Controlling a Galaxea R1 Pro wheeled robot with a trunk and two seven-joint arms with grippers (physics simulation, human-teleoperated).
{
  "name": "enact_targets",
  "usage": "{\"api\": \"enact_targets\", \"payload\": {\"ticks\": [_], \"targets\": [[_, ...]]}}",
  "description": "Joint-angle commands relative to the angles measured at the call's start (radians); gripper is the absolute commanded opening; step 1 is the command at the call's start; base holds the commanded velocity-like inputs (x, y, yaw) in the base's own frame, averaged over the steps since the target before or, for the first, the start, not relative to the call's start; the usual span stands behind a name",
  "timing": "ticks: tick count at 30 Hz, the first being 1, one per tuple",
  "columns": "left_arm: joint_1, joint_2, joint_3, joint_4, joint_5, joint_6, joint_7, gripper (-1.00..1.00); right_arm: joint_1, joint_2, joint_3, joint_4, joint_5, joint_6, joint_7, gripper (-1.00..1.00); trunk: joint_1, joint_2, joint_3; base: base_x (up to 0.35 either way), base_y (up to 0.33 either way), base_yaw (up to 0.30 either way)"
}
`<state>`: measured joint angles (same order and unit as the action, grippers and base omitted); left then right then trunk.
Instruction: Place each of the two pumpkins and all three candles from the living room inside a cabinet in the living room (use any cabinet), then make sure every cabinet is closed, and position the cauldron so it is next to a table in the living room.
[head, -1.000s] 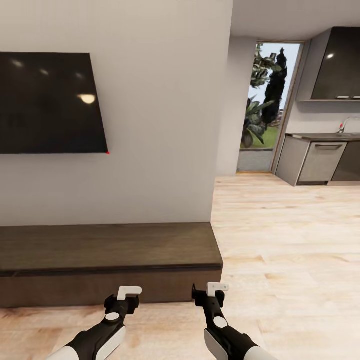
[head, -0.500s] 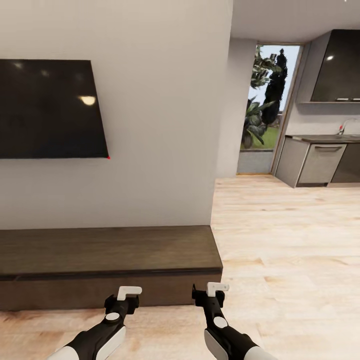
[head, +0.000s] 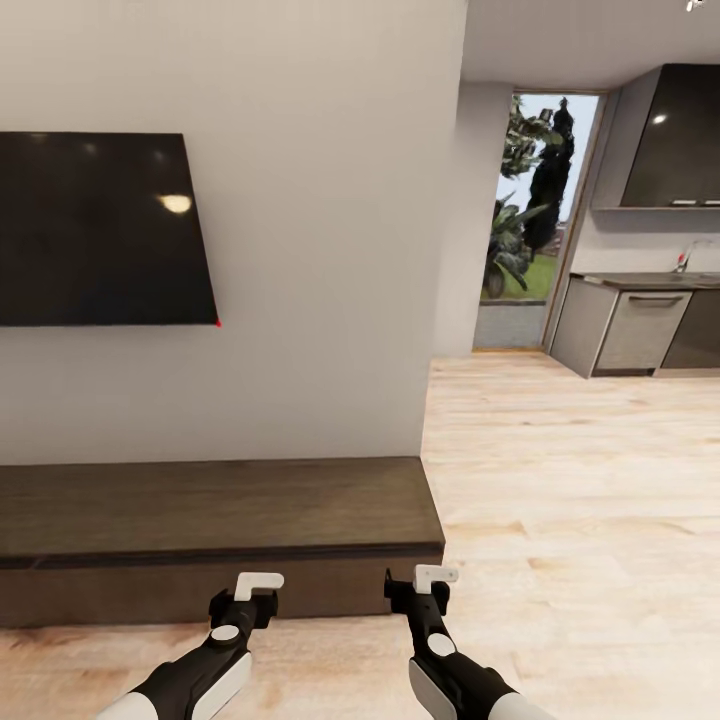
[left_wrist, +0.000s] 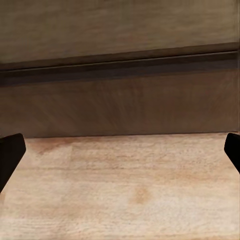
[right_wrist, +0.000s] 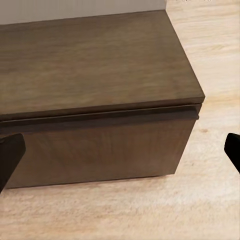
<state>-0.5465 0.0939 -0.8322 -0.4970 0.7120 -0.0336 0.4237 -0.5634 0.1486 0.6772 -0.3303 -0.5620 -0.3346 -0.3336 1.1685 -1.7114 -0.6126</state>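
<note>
1. Head view: the cabinet (head: 215, 535) lies at 9 to 6 o'clock, a long, low, dark brown wood unit with a flat matte top and a handleless front, set against a plain pale wall. Its front looks flush and closed. A glossy black television (head: 100, 230) hangs above it at 10 o'clock. Pale plank floor (head: 580, 480) runs toward grey kitchen units (head: 640, 325) at 2 o'clock. The left hand (head: 252, 588) and right hand (head: 430, 583) sit low at 6 o'clock, just short of the cabinet front, both empty. The head view does not settle their spread.

2. Left wrist view: dark fingertips (left_wrist: 10, 157) stand at the far edges with bare floor between, so this hand is spread wide and holds nothing. Ahead is the cabinet's grained front under a thin shadow groove.

3. Right wrist view: again fingertips (right_wrist: 11, 152) sit far apart, empty, facing the cabinet's square right-hand corner.

4. Risk, as I judge it: with no handle, a fingertip must catch the narrow groove, and it could slip off the smooth front. Driving closer could knock a hand against the wood.
</note>
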Motion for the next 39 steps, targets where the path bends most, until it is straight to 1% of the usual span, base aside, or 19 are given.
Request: {"api": "enact_targets", "payload": {"ticks": [1,11,14,17,19,20,22,24,25,26,27,28,30,32,35,36,38,39], "targets": [[-0.001,0.001,-0.008,-0.002,0.011,-0.003,0.007,1.0,-0.001,-0.001,0.008,0.0,-0.009,-0.004,-0.005,1.0,-0.004,0.007,0.002,0.0,0.0,0.0],[-0.001,0.002,-0.008,0.0,0.01,-0.005,0.007,1.0,-0.001,-0.002,0.007,0.001,-0.009,-0.003,-0.006,1.0,-0.042,0.077,0.034,0.0,0.0,0.0],[-0.001,0.002,-0.004,0.02,0.01,-0.006,0.005,1.0,-0.001,-0.007,0.007,0.013,-0.009,-0.003,-0.006,1.0,-0.054,0.098,0.043,0.0,0.0,0.0],[-0.001,0.003,-0.002,0.071,0.012,-0.011,-0.02,1.0,-0.001,-0.017,0.005,0.071,-0.01,-0.003,-0.006,1.0,-0.065,0.119,0.052,0.0,0.0,0.0],[-0.001,0.006,0.0,0.122,0.014,-0.016,-0.061,1.0,-0.001,-0.032,-0.006,0.106,-0.01,-0.004,-0.006,1.0,-0.073,0.133,0.059,0.0,0.0,0.0],[-0.001,0.009,0.001,0.157,0.015,-0.021,-0.093,1.0,-0.001,-0.044,-0.018,0.121,-0.01,-0.004,-0.006,1.0,-0.077,0.14,0.062,0.0,0.0,0.0],[-0.001,0.01,0.002,0.189,0.016,-0.03,-0.121,1.0,-0.001,-0.058,-0.03,0.132,-0.009,-0.004,-0.005,1.0,-0.085,0.154,0.068,0.0,0.0,0.0],[-0.001,0.013,0.004,0.24,0.017,-0.056,-0.154,1.0,-0.001,-0.094,-0.043,0.146,-0.01,-0.003,-0.006,1.0,-0.092,0.168,0.074,0.0,0.0,0.0],[-0.001,0.014,0.004,0.249,0.017,-0.061,-0.158,1.0,-0.001,-0.103,-0.045,0.15,-0.01,-0.003,-0.006,1.0,-0.096,0.175,0.077,0.0,0.0,0.0],[0.0,0.026,0.004,0.272,0.017,-0.07,-0.167,1.0,-0.001,-0.124,-0.053,0.167,-0.01,-0.002,-0.007,1.0,-0.1,0.182,0.081,0.0,0.0,0.0],[0.0,0.032,0.004,0.282,0.017,-0.072,-0.169,1.0,-0.001,-0.128,-0.058,0.176,-0.01,-0.002,-0.007,1.0,-0.104,0.189,0.084,0.0,0.0,0.0],[0.0,0.045,0.004,0.303,0.017,-0.078,-0.172,1.0,0.0,-0.134,-0.07,0.197,-0.01,-0.002,-0.007,1.0,-0.108,0.196,0.087,0.0,0.0,0.0],[0.003,0.06,0.003,0.338,0.017,-0.093,-0.174,1.0,0.0,-0.14,-0.091,0.235,-0.01,-0.002,-0.007,1.0,-0.115,0.21,0.093,0.0,0.0,0.0],[0.015,0.066,0.003,0.36,0.017,-0.105,-0.175,1.0,0.0,-0.142,-0.102,0.259,-0.01,-0.003,-0.007,1.0,-0.123,0.224,0.099,0.0,0.0,0.0],[0.053,0.072,0.002,0.384,0.017,-0.123,-0.176,1.0,0.005,-0.144,-0.114,0.299,-0.009,-0.002,-0.007,1.0,-0.134,0.245,0.109,0.0,0.0,0.0],[0.075,0.074,0.002,0.39,0.017,-0.129,-0.176,1.0,0.012,-0.145,-0.117,0.317,-0.009,-0.002,-0.007,1.0,-0.138,0.252,0.112,0.0,0.0,0.0],[0.099,0.074,0.002,0.394,0.016,-0.139,-0.176,1.0,0.023,-0.146,-0.12,0.331,-0.01,-0.002,-0.006,1.0,-0.146,0.266,0.118,0.0,0.0,0.0],[0.124,0.075,0.003,0.396,0.016,-0.153,-0.177,1.0,0.034,-0.146,-0.122,0.341,-0.01,-0.002,-0.006,1.0,-0.15,0.273,0.121,0.0,0.0,0.0]]}}
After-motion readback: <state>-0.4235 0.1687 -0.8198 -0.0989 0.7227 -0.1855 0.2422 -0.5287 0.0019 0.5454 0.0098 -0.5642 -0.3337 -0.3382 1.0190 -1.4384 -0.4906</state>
